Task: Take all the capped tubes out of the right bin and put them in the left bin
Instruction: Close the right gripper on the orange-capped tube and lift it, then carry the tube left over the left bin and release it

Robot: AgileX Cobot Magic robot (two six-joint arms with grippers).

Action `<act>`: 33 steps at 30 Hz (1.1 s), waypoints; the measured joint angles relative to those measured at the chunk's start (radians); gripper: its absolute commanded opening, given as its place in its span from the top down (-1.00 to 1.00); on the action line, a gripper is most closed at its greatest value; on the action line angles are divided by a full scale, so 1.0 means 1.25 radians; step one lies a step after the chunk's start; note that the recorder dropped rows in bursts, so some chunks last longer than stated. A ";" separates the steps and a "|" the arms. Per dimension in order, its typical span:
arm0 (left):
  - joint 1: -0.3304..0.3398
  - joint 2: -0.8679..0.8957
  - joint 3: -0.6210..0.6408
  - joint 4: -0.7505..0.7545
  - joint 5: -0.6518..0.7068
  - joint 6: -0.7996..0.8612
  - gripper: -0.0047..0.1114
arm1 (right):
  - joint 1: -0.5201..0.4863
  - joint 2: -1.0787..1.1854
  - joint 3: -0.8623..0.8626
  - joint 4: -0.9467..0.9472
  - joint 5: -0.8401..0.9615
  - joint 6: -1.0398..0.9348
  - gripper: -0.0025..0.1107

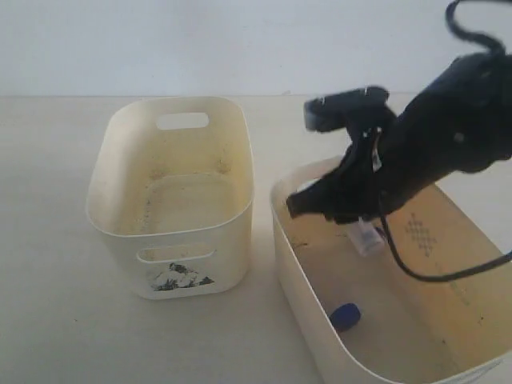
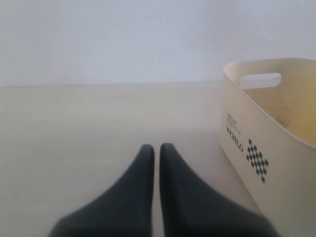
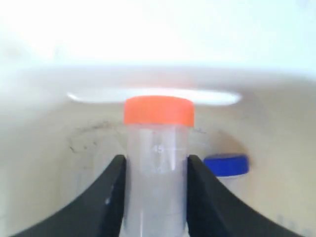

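Note:
My right gripper (image 1: pixel 362 222) reaches down into the right bin (image 1: pixel 472 272), the cream tub with a dotted diamond mark on its inner wall. It is shut on a clear tube with an orange-red cap (image 3: pixel 158 111). The tube's body (image 1: pixel 369 238) shows just below the black fingers (image 3: pixel 111 190). A loose blue cap (image 1: pixel 345 316) lies on the bin floor near the front; a blue cap (image 3: pixel 226 165) sits beside the held tube. Other tubes are hidden by the arm or out of view. The left bin (image 1: pixel 128 228) with the torn sticker holds no tubes. My left gripper (image 2: pixel 157 148) is shut on nothing, high over the table.
The two bins stand close together on a pale table (image 1: pixel 48 304). In the left wrist view a cream tub (image 2: pixel 276 143) printed with "WORLD" and a checker pattern stands beside the left gripper. The right arm's cable (image 1: pixel 448 276) hangs into the right bin.

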 measured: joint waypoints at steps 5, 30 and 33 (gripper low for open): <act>0.000 0.000 0.000 0.000 0.000 0.000 0.84 | 0.000 -0.104 -0.074 -0.012 0.063 0.000 0.96; 0.000 0.000 0.000 0.000 0.000 0.000 0.84 | 0.142 -0.044 -0.091 0.369 -0.324 -0.425 0.28; 0.000 0.000 0.000 0.000 0.000 0.000 0.84 | 0.142 -0.043 -0.091 0.369 -0.341 -0.425 0.97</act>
